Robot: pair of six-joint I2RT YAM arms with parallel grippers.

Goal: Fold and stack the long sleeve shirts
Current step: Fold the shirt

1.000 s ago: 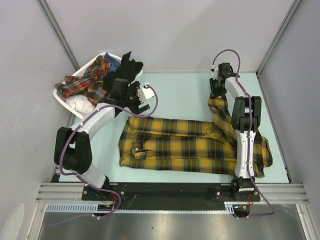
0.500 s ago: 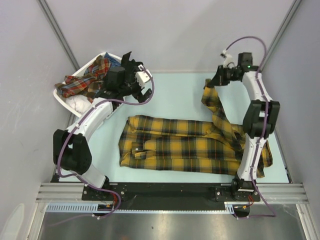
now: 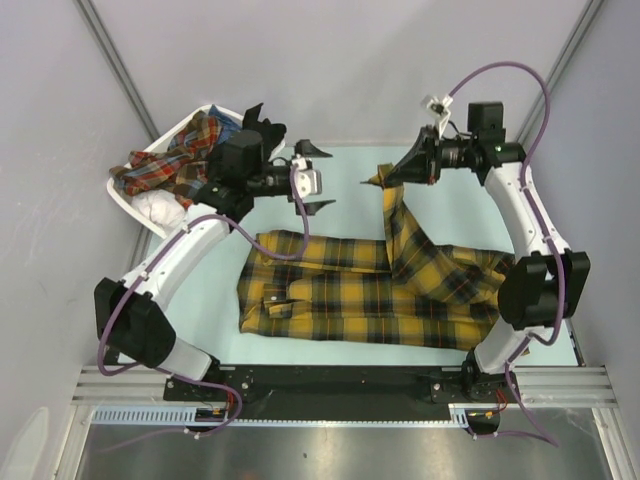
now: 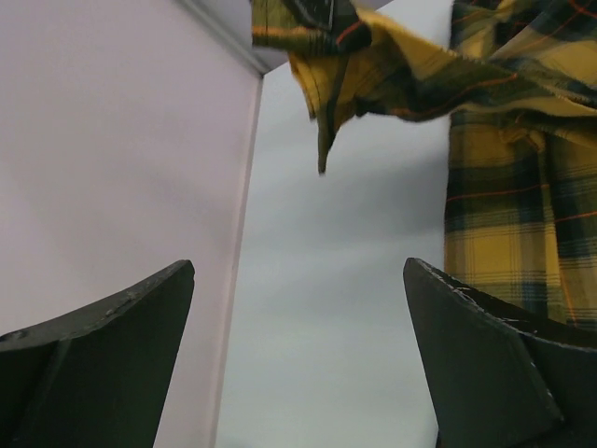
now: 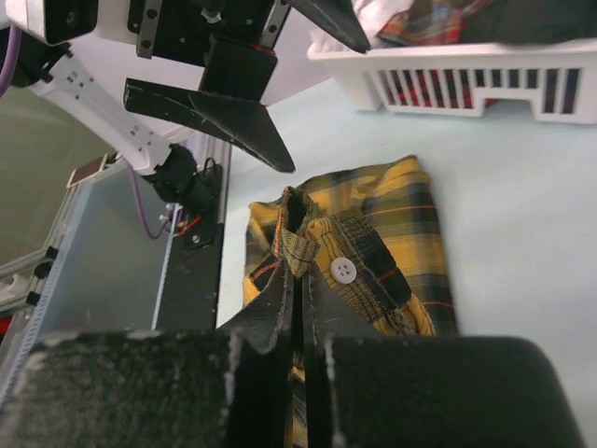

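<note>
A mustard-yellow and black plaid shirt (image 3: 360, 290) lies spread across the table, pocket side at the left. My right gripper (image 3: 390, 176) is shut on the cuff of its sleeve (image 5: 322, 257) and holds it lifted above the table's far middle; a white button (image 5: 343, 270) shows by the jaws. The sleeve (image 3: 400, 225) hangs down to the shirt body. My left gripper (image 3: 318, 177) is open and empty, just left of the held cuff, which shows at the top of the left wrist view (image 4: 373, 65). More plaid shirts (image 3: 175, 165) lie in the basket.
A white slatted basket (image 3: 135, 205) stands at the back left with red plaid and dark clothes; it also shows in the right wrist view (image 5: 466, 79). The table's far edge meets the grey back wall. Metal frame posts rise at both back corners.
My right gripper has carried the sleeve cuff leftwards from the far right to the far middle. My left gripper has swung right, away from the basket, towards the cuff.
</note>
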